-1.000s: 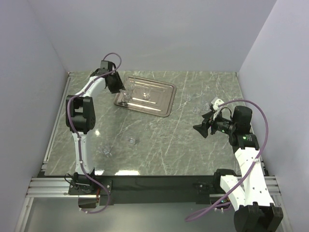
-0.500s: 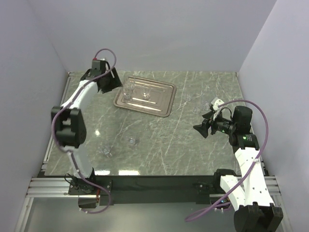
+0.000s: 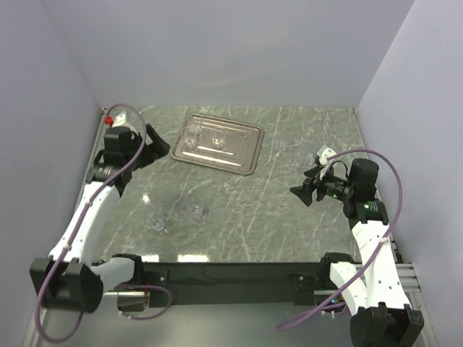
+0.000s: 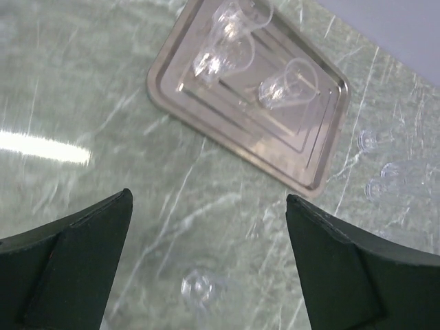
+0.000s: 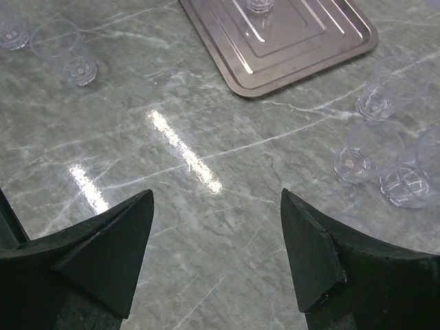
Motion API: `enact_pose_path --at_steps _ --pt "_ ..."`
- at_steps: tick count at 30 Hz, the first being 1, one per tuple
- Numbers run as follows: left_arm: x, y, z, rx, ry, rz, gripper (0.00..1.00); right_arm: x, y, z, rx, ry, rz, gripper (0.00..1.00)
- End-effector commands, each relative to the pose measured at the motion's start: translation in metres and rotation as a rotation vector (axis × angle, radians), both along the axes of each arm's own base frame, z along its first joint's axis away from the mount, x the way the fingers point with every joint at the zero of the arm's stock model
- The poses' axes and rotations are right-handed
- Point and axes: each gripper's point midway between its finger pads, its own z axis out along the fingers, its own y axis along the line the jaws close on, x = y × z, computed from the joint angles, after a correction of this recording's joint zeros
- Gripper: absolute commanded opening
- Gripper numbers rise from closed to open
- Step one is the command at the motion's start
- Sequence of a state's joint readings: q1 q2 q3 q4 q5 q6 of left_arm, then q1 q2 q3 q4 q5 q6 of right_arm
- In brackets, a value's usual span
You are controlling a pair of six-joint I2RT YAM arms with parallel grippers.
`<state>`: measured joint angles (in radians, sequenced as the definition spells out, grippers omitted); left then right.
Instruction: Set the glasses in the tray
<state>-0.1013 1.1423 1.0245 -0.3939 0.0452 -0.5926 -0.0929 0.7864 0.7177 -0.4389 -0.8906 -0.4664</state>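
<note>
The silver tray (image 3: 242, 148) lies at the back middle of the table, and three clear glasses stand in it (image 4: 230, 24) (image 4: 220, 58) (image 4: 289, 86). My left gripper (image 3: 155, 144) hangs open and empty to the left of the tray, apart from it; its view looks down on the tray (image 4: 275, 144) and a loose glass (image 4: 199, 289) on the table. My right gripper (image 3: 304, 189) is open and empty over the right part of the table. Three loose glasses (image 5: 388, 89) (image 5: 364, 151) (image 5: 412, 175) stand just behind it, toward the back wall.
Two more glasses (image 3: 195, 210) (image 3: 159, 223) stand on the marble at the near left, also seen as glasses (image 5: 69, 51) in the right wrist view. White walls close the table on the left, back and right. A dark rail runs along the near edge.
My left gripper has opened, leaving a glass in the tray, and the arm has swung back to the left, away from the tray. The right arm has not moved.
</note>
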Motion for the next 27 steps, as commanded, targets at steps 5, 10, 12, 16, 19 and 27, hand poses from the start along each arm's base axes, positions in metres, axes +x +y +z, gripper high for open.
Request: enact_pose_path --at_steps 5,10,12,16,19,27 --pt "-0.052 0.018 -0.026 -0.135 0.124 0.220 0.99 0.003 -0.002 0.009 -0.009 -0.045 -0.007 0.81" --pt "-0.086 0.026 -0.060 -0.190 0.299 0.363 0.99 0.004 -0.004 0.008 -0.011 -0.044 -0.016 0.81" --pt "-0.095 0.028 -0.071 -0.196 0.358 0.408 0.99 0.005 -0.004 0.009 -0.011 -0.045 -0.020 0.81" --pt "-0.113 0.020 -0.092 -0.225 0.492 0.414 0.99 0.005 -0.004 0.008 -0.012 -0.043 -0.021 0.81" --pt "-0.121 0.012 -0.104 -0.237 0.555 0.388 0.99 0.005 -0.005 0.007 -0.012 -0.038 -0.022 0.81" --pt "-0.131 0.009 -0.119 -0.235 0.599 0.420 0.95 0.006 -0.005 0.007 -0.013 -0.038 -0.025 0.81"
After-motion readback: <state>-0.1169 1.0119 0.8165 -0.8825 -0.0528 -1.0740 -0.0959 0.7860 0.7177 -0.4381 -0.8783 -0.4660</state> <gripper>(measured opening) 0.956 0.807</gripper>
